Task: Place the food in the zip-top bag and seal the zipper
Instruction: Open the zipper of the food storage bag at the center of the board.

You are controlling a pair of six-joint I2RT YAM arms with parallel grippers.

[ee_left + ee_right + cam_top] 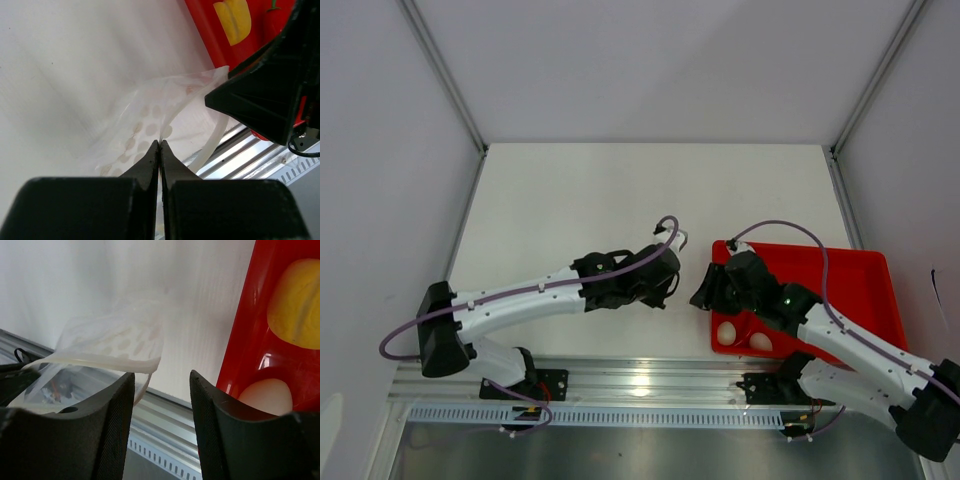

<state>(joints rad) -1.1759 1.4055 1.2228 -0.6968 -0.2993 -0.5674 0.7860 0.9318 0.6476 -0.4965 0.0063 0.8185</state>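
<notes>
From above, the left pincer point(670, 280) and right pincer point(705, 292) sit close together mid-frame, beside the red tray point(860, 270) holding two eggs point(727, 333).

Left wrist view: the left pincer is clenched on the zip-top bag point(165, 110) by its edge, likely to hold it open. The bag stretches up-right toward the tray.

Right wrist view: the right pincer is released near the bag's rim, with the yellow ball point(297, 305) at upper right.

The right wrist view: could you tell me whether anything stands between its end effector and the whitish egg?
Only the red tray's wall lies between the right end effector and the whitish egg; nothing else visible does. The zip-top bag is on the opposite side.
</notes>
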